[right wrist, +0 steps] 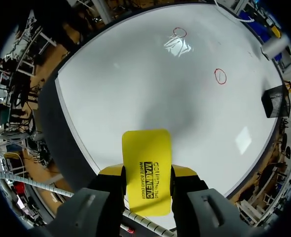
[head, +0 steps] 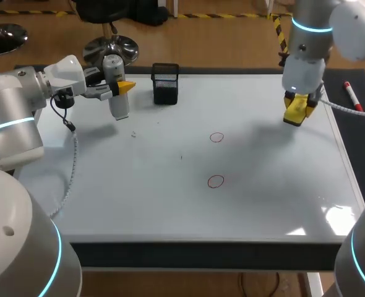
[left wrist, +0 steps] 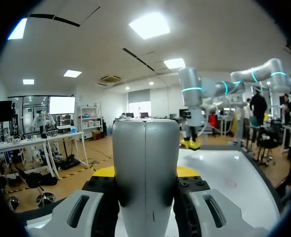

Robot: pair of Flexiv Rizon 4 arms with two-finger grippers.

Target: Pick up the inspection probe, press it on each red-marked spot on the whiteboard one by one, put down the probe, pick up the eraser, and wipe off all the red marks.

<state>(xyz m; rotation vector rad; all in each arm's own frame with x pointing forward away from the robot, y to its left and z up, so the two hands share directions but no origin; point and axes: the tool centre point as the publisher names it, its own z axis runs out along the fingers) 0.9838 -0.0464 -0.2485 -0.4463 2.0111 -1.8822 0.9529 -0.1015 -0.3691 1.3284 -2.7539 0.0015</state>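
The left gripper (head: 122,87) clamps the upright grey-white cylindrical inspection probe (head: 119,105) above the whiteboard's (head: 170,210) far left corner, while the right gripper (head: 299,109) grasps the flat yellow eraser (right wrist: 147,168) above its far right edge.

The left arm (head: 21,105) comes in level at the far left. The left gripper (head: 123,87) points right, its fingers clamped on the upright inspection probe (head: 119,106). The right arm (head: 306,43) hangs down at the far right. The right gripper (head: 301,102) points downward, its fingers pinching the yellow eraser (right wrist: 146,165).
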